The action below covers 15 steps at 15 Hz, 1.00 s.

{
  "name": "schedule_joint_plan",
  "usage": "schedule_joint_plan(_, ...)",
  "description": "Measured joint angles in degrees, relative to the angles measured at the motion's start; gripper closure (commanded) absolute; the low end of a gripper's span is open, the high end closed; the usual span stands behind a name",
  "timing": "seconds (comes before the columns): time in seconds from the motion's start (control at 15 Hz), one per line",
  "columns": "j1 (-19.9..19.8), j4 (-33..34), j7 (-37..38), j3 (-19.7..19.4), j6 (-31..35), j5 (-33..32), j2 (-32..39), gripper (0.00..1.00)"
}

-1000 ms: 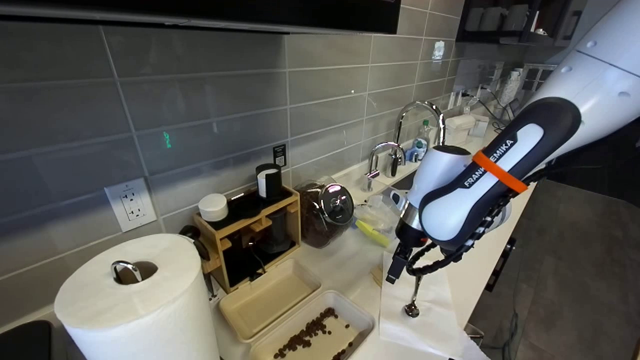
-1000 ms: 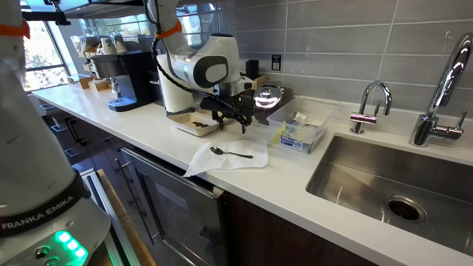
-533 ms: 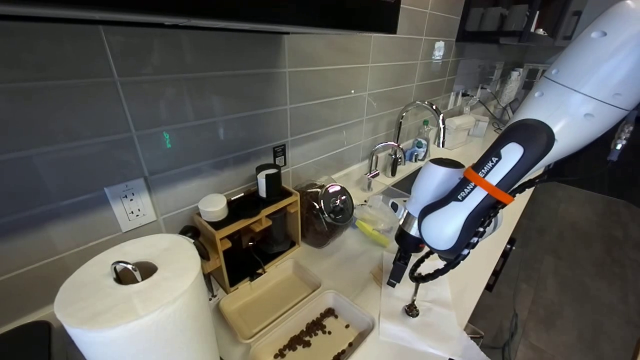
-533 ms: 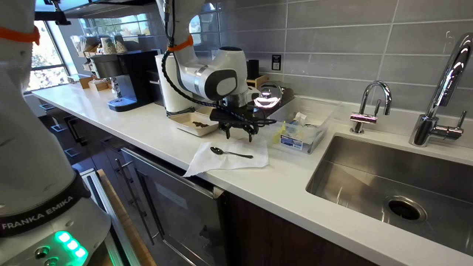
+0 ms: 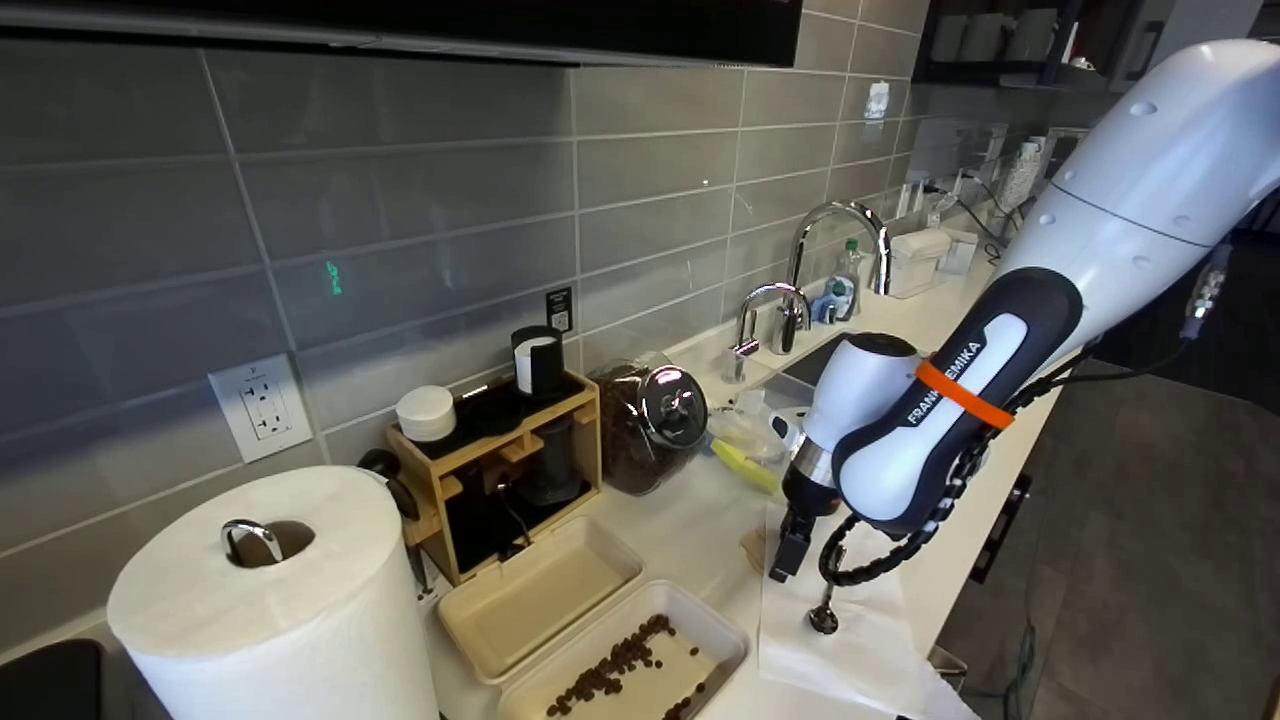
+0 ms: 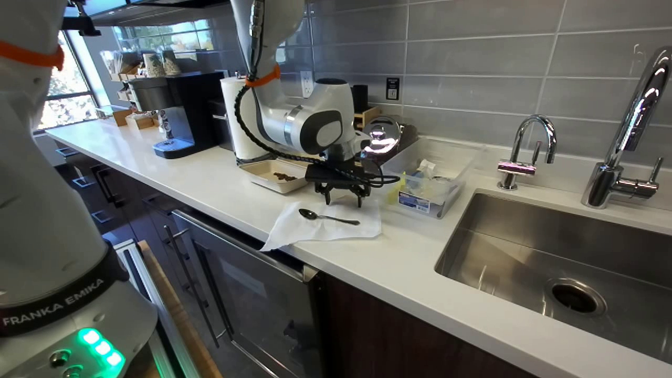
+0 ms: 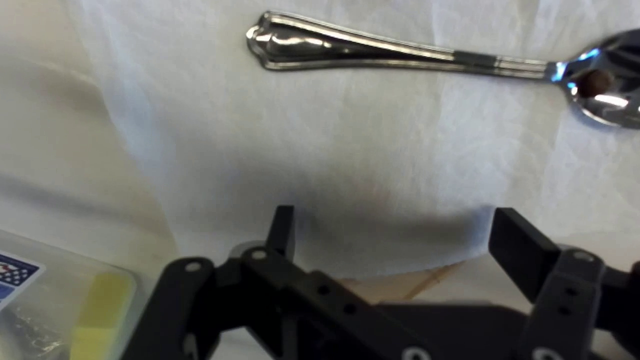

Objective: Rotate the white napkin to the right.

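Observation:
The white napkin (image 6: 286, 228) lies flat on the counter in both exterior views, one corner hanging over the front edge. A metal spoon (image 6: 336, 218) rests on top of it, with a dark bit in its bowl. In the wrist view the napkin (image 7: 345, 135) fills most of the picture, and the spoon handle (image 7: 360, 47) crosses its upper part. My gripper (image 7: 395, 210) stands open over the napkin's back edge, nothing between its fingers. Its fingertips look low over the cloth; whether they touch it I cannot tell.
A tan flat piece (image 7: 375, 287) pokes out from under the napkin's edge. Near it stand a clear plastic bin (image 6: 420, 202), a pale tray (image 5: 735, 650) with dark beans, a jar (image 5: 640, 430) and a paper towel roll (image 5: 260, 600). The sink (image 6: 556, 252) lies farther along the counter.
My gripper has come down toward the napkin's back edge, also shifting toward the clear bin. It stays open. The napkin and spoon have not moved.

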Motion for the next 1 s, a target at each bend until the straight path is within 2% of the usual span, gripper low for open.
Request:
schedule_joint_plan(0.47, 0.19, 1.49, 1.98, -0.05, 0.00, -1.05, 1.73, 0.00)
schedule_joint_plan(1.0, 5.83, 2.39, 21.44, -3.97, 0.00, 2.99, 1.74, 0.00)
